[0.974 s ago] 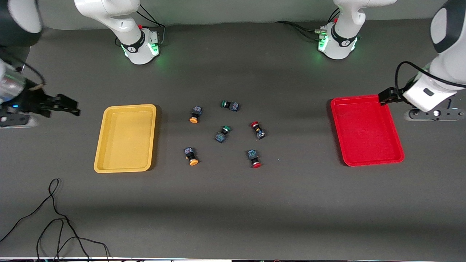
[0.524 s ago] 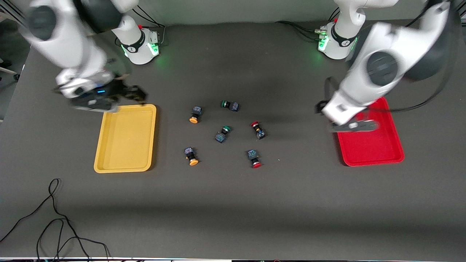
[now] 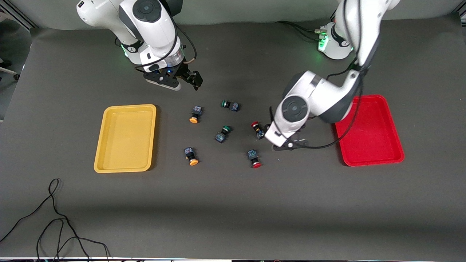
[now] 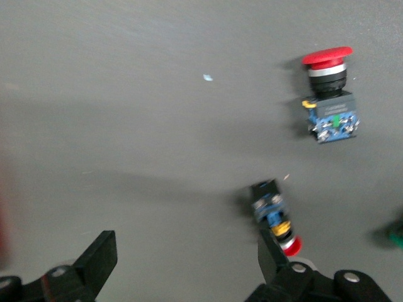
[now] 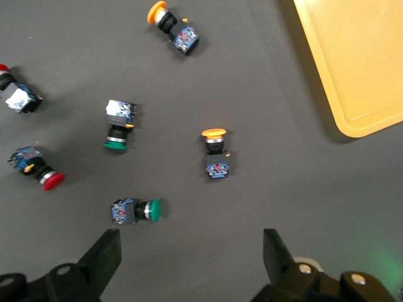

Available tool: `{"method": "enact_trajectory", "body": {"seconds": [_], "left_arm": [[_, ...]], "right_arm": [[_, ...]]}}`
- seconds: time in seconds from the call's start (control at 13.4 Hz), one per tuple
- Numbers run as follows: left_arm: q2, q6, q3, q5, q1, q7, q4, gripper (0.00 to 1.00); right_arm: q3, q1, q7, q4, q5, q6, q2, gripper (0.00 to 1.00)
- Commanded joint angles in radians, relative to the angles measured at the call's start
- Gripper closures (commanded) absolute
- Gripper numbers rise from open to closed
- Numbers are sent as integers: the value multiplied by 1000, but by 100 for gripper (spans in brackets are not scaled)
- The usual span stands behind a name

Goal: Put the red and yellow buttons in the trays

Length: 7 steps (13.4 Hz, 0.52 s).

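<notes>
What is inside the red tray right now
No button shows in the red tray; its visible floor is bare. The left arm crosses over its corner nearest the buttons, so that part is covered. All four red and yellow buttons lie on the table.

No writing, brand or number can be read anywhere; the buttons' tiny terminal markings are too small to make out.

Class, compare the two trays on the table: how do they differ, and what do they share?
The yellow tray lies toward the right arm's end of the table; the red tray lies toward the left arm's end. The left arm partly covers the red tray; the yellow tray is unobstructed. Both are shallow, rectangular and hold no buttons.
</notes>
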Motion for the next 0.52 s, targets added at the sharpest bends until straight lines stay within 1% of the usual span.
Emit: {"method": "enact_trajectory", "body": {"seconds": [0.0,0.07,0.15,0.3,0.37,0.45], "left_arm": [[94,64,-1,-15,-37,-55,48,0],[114,90,-7,-47,-37,-56,48,0],[128,116,-7,-81,-40,-56,48,0],[155,170,-7,-107,-48,-56,45,5],[163,184,-7,-109,-57,-56,43,15],[172,198,-7,-109,-68,-58,42,33]], "right_arm": [[-11,0,14,-141,-6,157,-26,0],[-11,0,12,-201,-6,263,-9,0],[-11,0,11,-226,-6,332,39,0],[-11,2,11,-226,-7,440,154,0],[-11,2,11,-229,-7,500,217,0],[-11,11,11,-229,-7,553,277,0]]}}
